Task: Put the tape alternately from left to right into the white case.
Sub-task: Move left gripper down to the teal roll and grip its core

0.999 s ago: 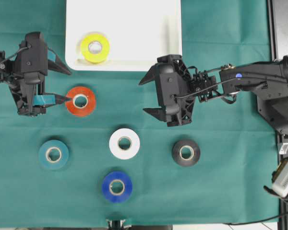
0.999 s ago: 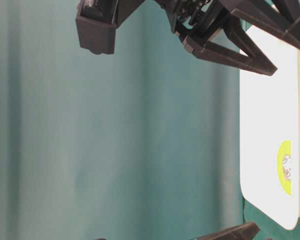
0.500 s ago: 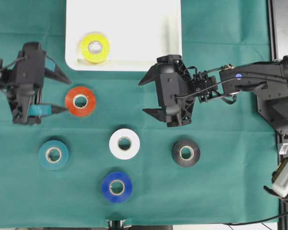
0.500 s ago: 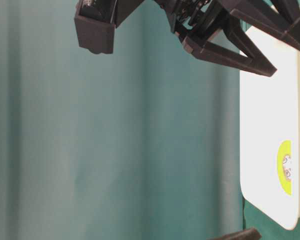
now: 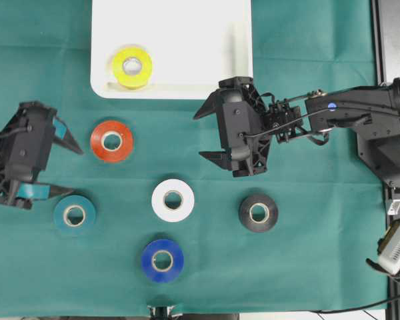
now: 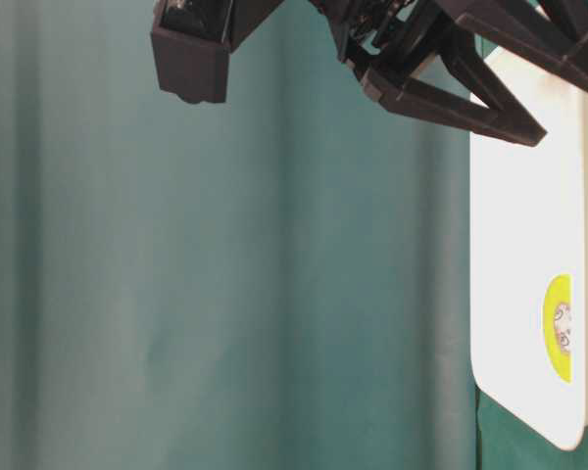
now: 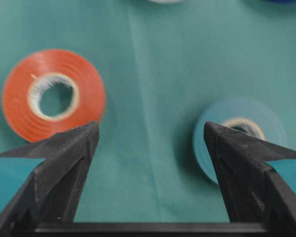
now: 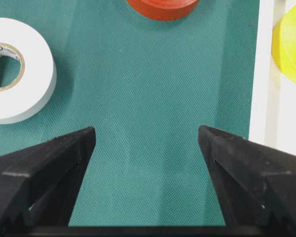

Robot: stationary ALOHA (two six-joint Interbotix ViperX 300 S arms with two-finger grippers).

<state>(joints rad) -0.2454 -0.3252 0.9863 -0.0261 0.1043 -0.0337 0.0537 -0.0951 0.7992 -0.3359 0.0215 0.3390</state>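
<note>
The yellow tape roll lies in the white case near its front left corner. On the green cloth lie the red, teal, white, black and blue rolls. My left gripper is open and empty, left of the red and teal rolls; in its wrist view the red roll and teal roll sit beyond either fingertip. My right gripper hangs open and empty below the case's front edge, over bare cloth.
The right wrist view shows the white roll at left, the case rim and yellow roll at right. A black frame borders the cloth on the right. The table-level view shows the right gripper's fingers above the cloth.
My left gripper has drawn back from the red roll, toward the front left, and turned slightly. It stays open. The right arm has hardly moved.
</note>
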